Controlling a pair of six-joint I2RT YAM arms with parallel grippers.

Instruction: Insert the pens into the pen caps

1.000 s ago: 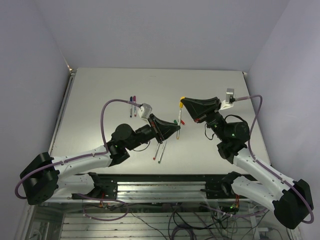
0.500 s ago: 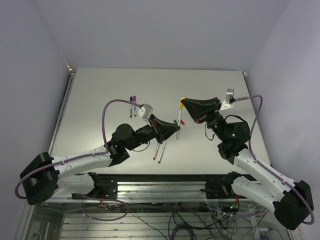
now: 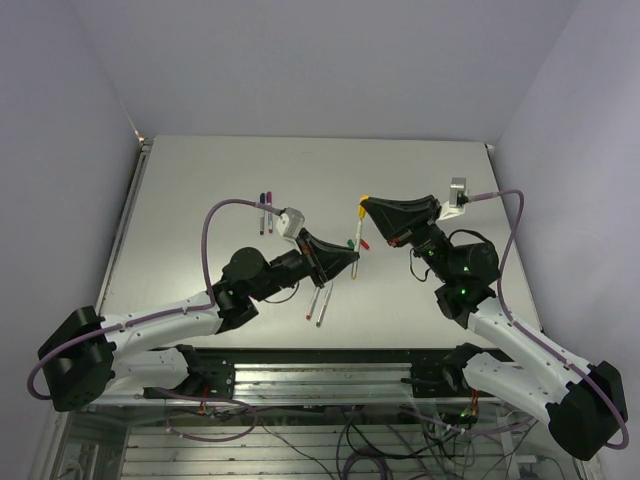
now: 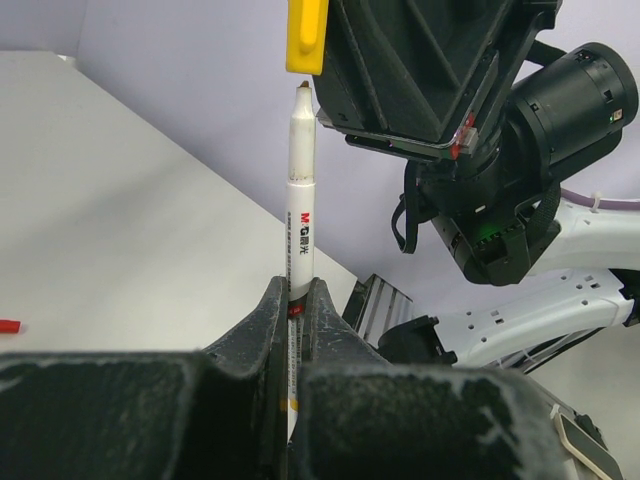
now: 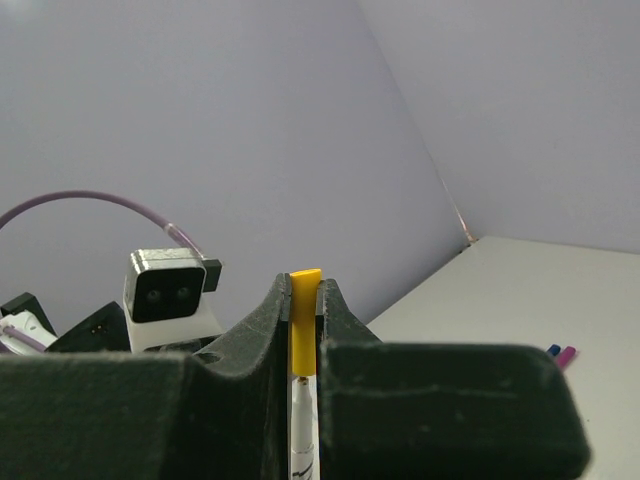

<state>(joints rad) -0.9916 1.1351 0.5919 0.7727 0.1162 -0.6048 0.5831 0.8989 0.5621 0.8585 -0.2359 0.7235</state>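
Note:
My left gripper (image 3: 352, 256) is shut on a white pen (image 3: 358, 226) and holds it upright above the table. In the left wrist view the pen (image 4: 300, 200) rises from between my fingers (image 4: 268, 310), its bare tip just below the yellow cap (image 4: 306, 35). My right gripper (image 3: 367, 206) is shut on that yellow cap (image 3: 365, 197), directly above the pen. In the right wrist view the cap (image 5: 303, 320) sits between the jaws with the pen (image 5: 303, 420) just beneath it. A small gap shows between tip and cap.
Two uncapped pens (image 3: 317, 302) lie on the table near the left arm. A green cap (image 3: 349, 241) and a red cap (image 3: 364, 244) lie below the grippers. Two pens with blue and magenta caps (image 3: 266, 212) lie at the back left.
The right gripper with the yellow cap has shifted very slightly. The left arm and its pen hold still.

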